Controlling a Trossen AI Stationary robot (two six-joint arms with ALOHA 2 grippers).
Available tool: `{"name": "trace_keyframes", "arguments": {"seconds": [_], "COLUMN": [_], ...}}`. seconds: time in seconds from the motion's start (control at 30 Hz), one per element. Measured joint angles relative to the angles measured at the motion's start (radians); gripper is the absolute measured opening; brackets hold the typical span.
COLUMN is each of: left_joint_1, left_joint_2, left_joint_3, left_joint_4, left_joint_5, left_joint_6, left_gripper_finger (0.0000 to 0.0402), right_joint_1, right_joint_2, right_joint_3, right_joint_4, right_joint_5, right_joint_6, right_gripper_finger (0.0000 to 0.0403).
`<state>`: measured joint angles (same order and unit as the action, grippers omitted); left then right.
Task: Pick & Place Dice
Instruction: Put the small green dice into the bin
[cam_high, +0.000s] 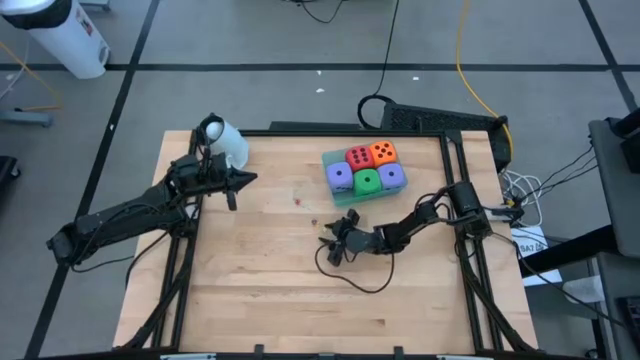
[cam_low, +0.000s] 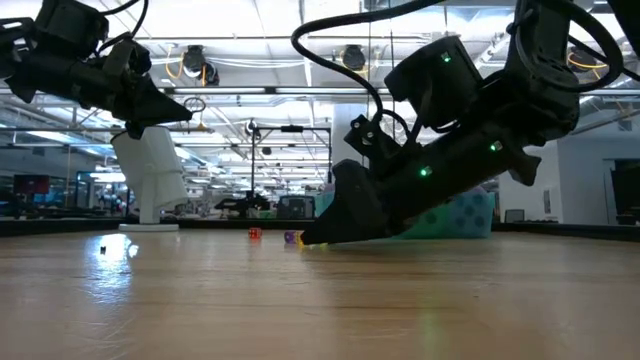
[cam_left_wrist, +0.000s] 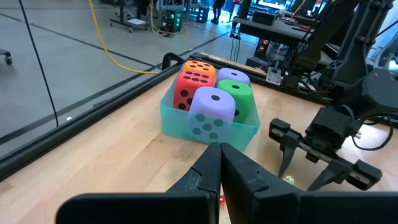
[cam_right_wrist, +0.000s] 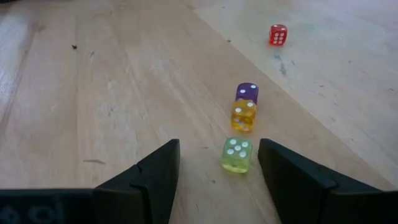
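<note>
Pale wood table (cam_high: 250, 270) on a grey taped shop floor, with cables past its far edge. Five foam dice (cam_high: 365, 168) sit packed in a translucent green tray (cam_left_wrist: 186, 127), upper centre of the high view: orange and red behind, green in front between two purple-blue ones, all soft-looking with dark pips. The arm isn't working on those, though. Right gripper (cam_right_wrist: 219, 149) is low over the board at centre of the high view, fingers about half open and holding nothing, lined up on a small clear green die (cam_right_wrist: 236, 154) that sits just ahead of the gap, nearer the right finger. A yellow die (cam_right_wrist: 243, 114) and a purple die (cam_right_wrist: 247, 92) touch each other just beyond it; a red die (cam_right_wrist: 278, 34) lies well apart, upper right of the right wrist view. My read: pre-grasp approach. Next it needs to nudge forward and sideways to centre the green die, then close without bumping the yellow one. Left gripper (cam_high: 248, 180) is pinched shut and empty, parked raised at upper left beside a white cylinder (cam_high: 225, 140).
</note>
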<state>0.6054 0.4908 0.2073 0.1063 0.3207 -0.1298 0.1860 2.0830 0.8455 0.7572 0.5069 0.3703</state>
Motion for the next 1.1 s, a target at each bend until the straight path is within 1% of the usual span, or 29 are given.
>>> {"name": "trace_keyframes", "arguments": {"seconds": [0.1, 0.2, 0.4, 0.53, 0.6, 0.8, 0.9, 1.0, 1.1], "left_joint_1": [0.000, 0.000, 0.000, 0.000, 0.000, 0.000, 0.000, 0.000, 0.000], "left_joint_2": [0.000, 0.000, 0.000, 0.000, 0.000, 0.000, 0.000, 0.000, 0.000], "left_joint_3": [0.000, 0.000, 0.000, 0.000, 0.000, 0.000, 0.000, 0.000, 0.000], "left_joint_4": [-0.007, -0.006, 0.020, 0.008, -0.016, -0.042, -0.041, -0.041, -0.047], "left_joint_5": [0.000, -0.001, 0.001, 0.001, 0.001, -0.004, -0.005, -0.005, -0.008], "left_joint_6": [-0.001, -0.002, -0.055, -0.042, -0.040, -0.040, -0.041, -0.053, -0.056], "left_gripper_finger": [0.0015, 0.0015, 0.0015, 0.0015, 0.0014, 0.0014, 0.0014, 0.0015, 0.0014], "right_joint_1": [0.000, 0.000, -0.001, -0.001, 0.006, 0.011, 0.011, 0.011, 0.011], "right_joint_2": [0.001, 0.001, 0.000, 0.003, 0.002, -0.018, -0.043, -0.095, -0.171], "right_joint_3": [0.000, 0.002, 0.002, -0.001, -0.001, -0.002, -0.004, -0.004, -0.004], "right_joint_4": [-0.006, -0.039, -0.055, -0.017, 0.004, 0.003, -0.010, -0.052, -0.135], "right_joint_5": [0.019, 0.041, 0.051, 0.050, 0.049, 0.039, 0.038, 0.037, 0.038], "right_joint_6": [0.001, 0.013, 0.010, -0.006, -0.026, -0.050, -0.050, -0.076, -0.128], "right_gripper_finger": [0.0211, 0.0191, 0.0120, 0.0065, 0.0044, 0.0041, 0.0059, 0.0064, 0.0049]}}
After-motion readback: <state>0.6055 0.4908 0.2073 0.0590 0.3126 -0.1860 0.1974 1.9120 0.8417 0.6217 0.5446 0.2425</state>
